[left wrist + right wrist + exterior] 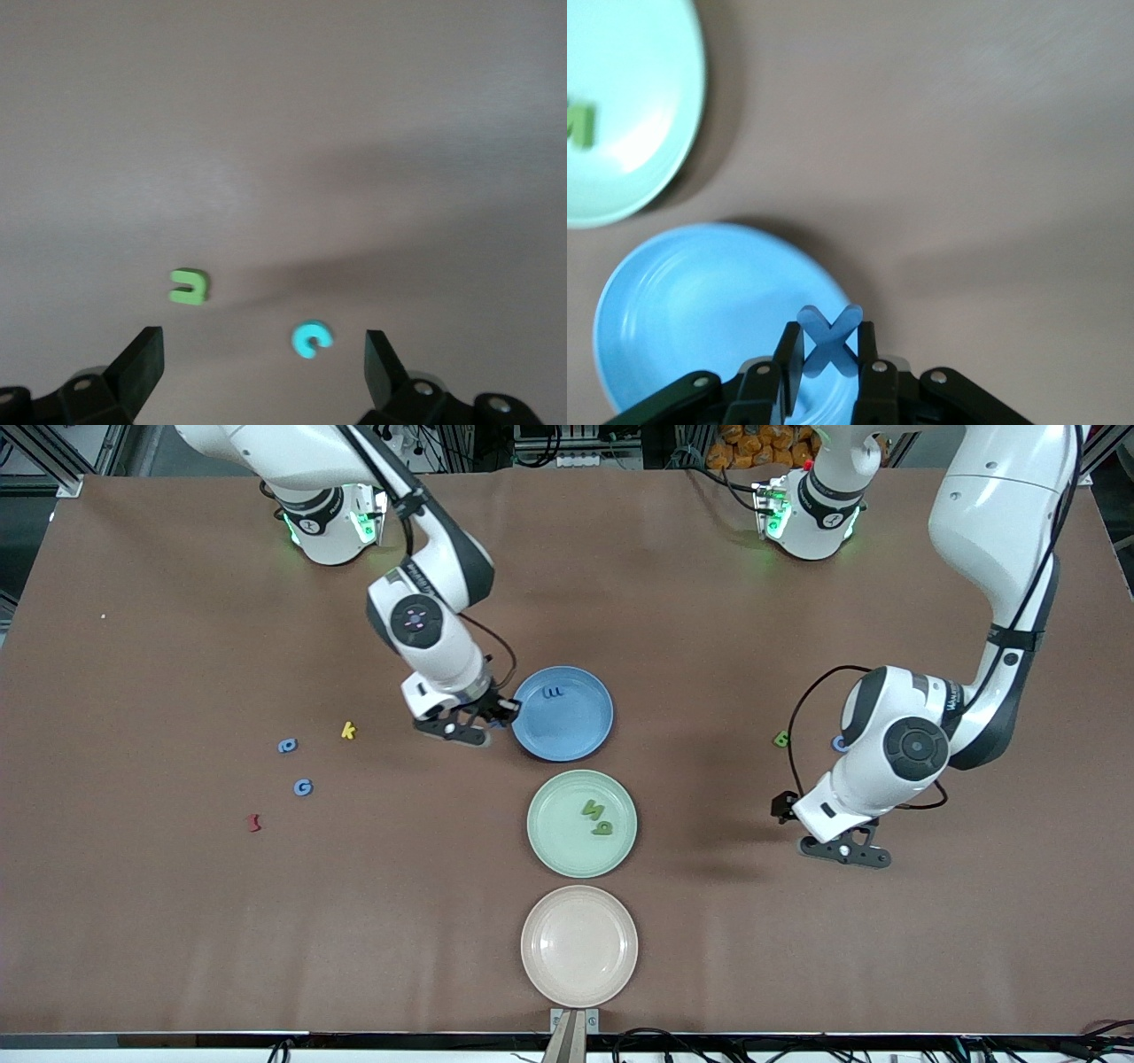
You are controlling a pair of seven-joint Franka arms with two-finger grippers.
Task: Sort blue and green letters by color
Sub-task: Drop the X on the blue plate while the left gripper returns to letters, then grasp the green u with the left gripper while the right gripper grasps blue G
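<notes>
In the front view the sorting is partly done: the blue plate (563,714) at centre holds one blue letter (555,690), and the green plate (582,823) just below it holds two green letters (597,818). The right gripper (485,720) hangs at the blue plate's rim, pinching a blue X (496,724). Left to sort appear to be two blue letters (295,766) at mid-left, plus two green letters (780,739) and two blue ones (838,743) at mid-right beside and under the left arm. The yellow k (348,731), the dark red letter (254,823) and the empty beige plate (579,945) at bottom centre play no part, and nothing blocks the plates. In the left wrist view the left gripper (264,365) hovers with jaws spread over a green letter (189,287) and blue letter (311,340). In the right wrist view the right gripper (830,354) clamps the X (829,337) over the blue plate's (700,301) edge.
</notes>
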